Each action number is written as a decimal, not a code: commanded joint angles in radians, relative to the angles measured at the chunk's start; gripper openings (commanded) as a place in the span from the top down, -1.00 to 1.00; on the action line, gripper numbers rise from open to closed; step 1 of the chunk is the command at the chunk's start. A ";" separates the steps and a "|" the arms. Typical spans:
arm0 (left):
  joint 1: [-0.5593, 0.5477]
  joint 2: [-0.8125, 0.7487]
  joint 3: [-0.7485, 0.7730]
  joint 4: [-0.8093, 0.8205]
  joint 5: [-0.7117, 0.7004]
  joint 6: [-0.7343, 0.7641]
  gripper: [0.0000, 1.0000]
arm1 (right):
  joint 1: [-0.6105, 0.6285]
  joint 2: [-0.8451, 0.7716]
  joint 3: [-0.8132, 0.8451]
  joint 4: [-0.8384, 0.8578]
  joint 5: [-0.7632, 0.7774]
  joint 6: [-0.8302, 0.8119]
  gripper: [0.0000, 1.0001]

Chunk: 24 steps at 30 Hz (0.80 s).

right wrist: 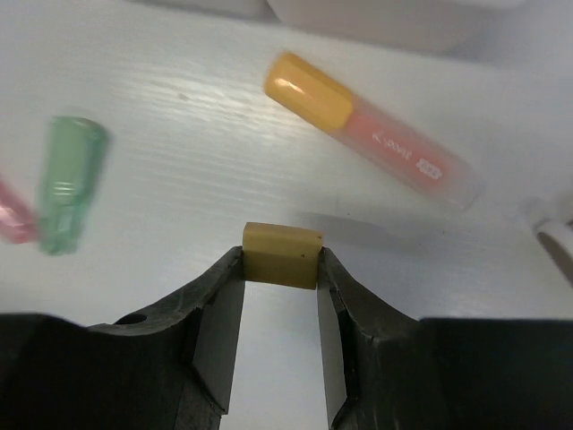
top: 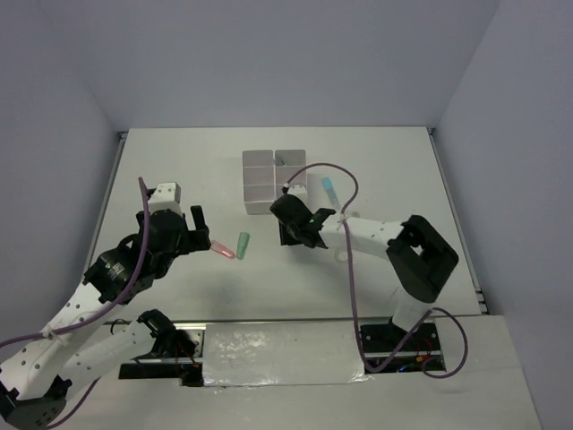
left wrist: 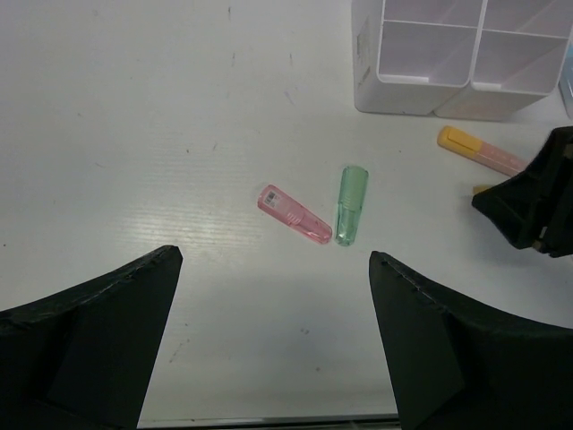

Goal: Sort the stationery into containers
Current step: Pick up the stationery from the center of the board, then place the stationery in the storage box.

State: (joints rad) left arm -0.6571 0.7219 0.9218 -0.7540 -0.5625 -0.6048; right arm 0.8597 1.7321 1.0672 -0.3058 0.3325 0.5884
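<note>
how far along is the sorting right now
Barely started: one small greenish item seems to sit in the containers. In hand: the right gripper pinches the tan eraser. To sort: pink marker, green marker, orange-capped marker and blue marker lie on the table; left gripper open.
</note>
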 commanded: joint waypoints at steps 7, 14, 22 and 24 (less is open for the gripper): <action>0.004 -0.015 -0.008 0.044 0.018 0.023 -0.99 | -0.123 -0.161 0.122 0.125 -0.038 -0.297 0.61; 0.004 -0.004 -0.011 0.054 0.036 0.033 -0.99 | -0.177 -0.074 0.250 0.197 -0.023 -0.380 0.58; 0.004 -0.001 -0.009 0.047 0.032 0.028 -0.99 | -0.198 0.101 0.425 0.109 -0.006 -0.404 0.49; 0.004 -0.004 -0.009 0.045 0.023 0.023 -0.99 | -0.202 0.122 0.436 0.108 -0.007 -0.403 0.49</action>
State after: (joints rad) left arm -0.6567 0.7292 0.9161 -0.7322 -0.5365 -0.5980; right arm 0.6693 1.8206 1.4521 -0.1802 0.3069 0.2070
